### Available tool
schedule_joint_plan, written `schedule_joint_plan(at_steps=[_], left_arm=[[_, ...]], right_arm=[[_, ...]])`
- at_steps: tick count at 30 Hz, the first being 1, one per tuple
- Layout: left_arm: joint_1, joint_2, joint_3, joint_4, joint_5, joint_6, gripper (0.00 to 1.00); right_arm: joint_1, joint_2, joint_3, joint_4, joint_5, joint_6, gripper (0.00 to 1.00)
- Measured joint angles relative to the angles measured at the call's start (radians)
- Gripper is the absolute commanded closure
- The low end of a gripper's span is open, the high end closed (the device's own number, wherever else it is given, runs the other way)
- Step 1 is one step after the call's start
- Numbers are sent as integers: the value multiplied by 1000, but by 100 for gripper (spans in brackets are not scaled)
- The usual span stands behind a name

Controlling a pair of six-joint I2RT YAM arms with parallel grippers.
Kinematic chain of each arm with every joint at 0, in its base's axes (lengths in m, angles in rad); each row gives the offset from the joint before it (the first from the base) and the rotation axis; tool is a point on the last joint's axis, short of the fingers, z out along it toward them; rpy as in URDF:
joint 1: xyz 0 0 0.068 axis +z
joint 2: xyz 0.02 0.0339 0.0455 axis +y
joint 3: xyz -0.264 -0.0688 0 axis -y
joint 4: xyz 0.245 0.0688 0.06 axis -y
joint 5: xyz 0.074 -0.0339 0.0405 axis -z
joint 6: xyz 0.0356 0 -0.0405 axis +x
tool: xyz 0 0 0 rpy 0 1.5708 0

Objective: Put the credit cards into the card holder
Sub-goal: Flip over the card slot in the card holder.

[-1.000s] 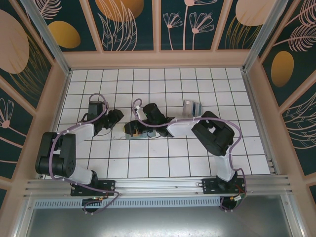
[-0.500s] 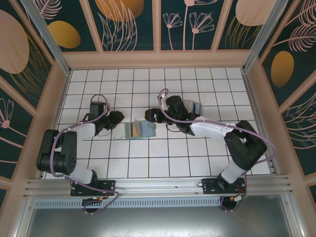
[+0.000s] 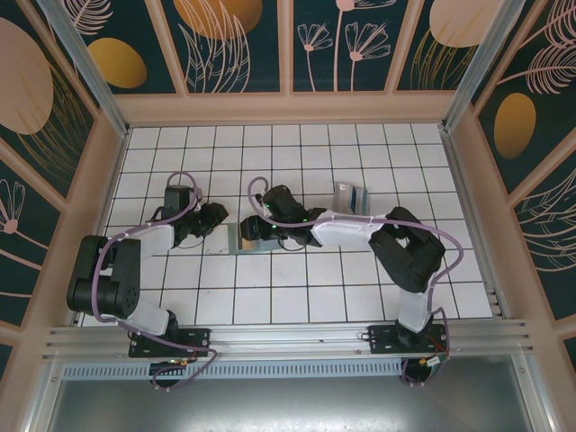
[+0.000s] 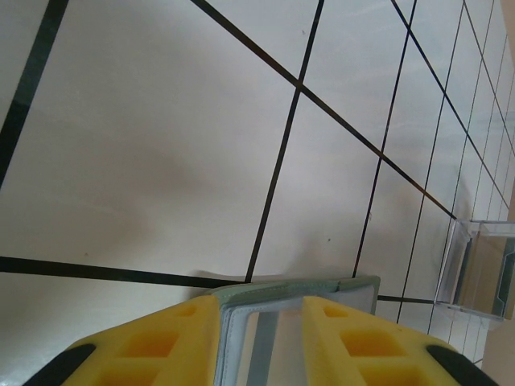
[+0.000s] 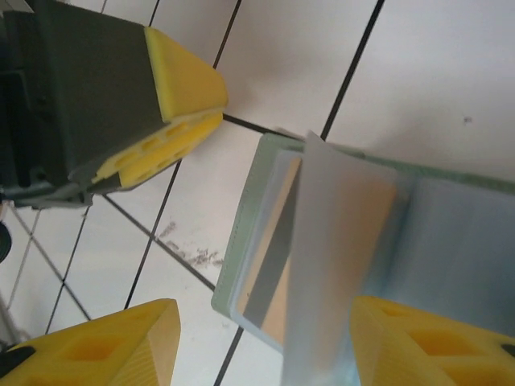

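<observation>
Top camera looks down from high. Both wrist cameras sit close by the card holder (image 3: 239,241): left faces 3 o'clock, right 9 o'clock.

Black-and-white arms (image 3: 346,225) carry lilac cables (image 3: 176,174) and yellow fingers (image 4: 354,346).

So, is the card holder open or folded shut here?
Open: the card holder lies spread on the tiles, its tan inside facing up within a sage-green rim.

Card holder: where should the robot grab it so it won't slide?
Probably by its left edge, coming in low from the left. The card holder lies open on the table, so only a thin edge fits between fingers, and the right gripper is over its other side.
</observation>
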Motion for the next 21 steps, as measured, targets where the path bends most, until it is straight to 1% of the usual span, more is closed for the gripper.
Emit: schedule_joint_plan(at_steps=[3, 7, 10, 12, 13, 15, 18, 21], left_arm=[[0, 0, 0, 0, 0, 2, 66], [0, 0, 0, -1, -5, 7, 64], [0, 0, -1, -1, -5, 6, 62], [0, 0, -1, -1, -6, 5, 62], [2, 0, -1, -1, -9, 3, 62], [4, 0, -2, -1, -12, -2, 61], [12, 0, -2, -2, -16, -5, 61], [17, 0, -2, -6, -19, -5, 61]], right_arm=[[38, 43, 87, -82, 109, -12, 48], [90, 115, 220, -222, 292, -8, 62], [117, 157, 293, -310, 392, 10, 68], [126, 177, 319, -346, 437, 25, 74], [129, 182, 322, -364, 459, 36, 78], [133, 187, 323, -399, 494, 59, 83], [134, 192, 329, -451, 554, 100, 86], [134, 193, 332, -486, 605, 132, 92]])
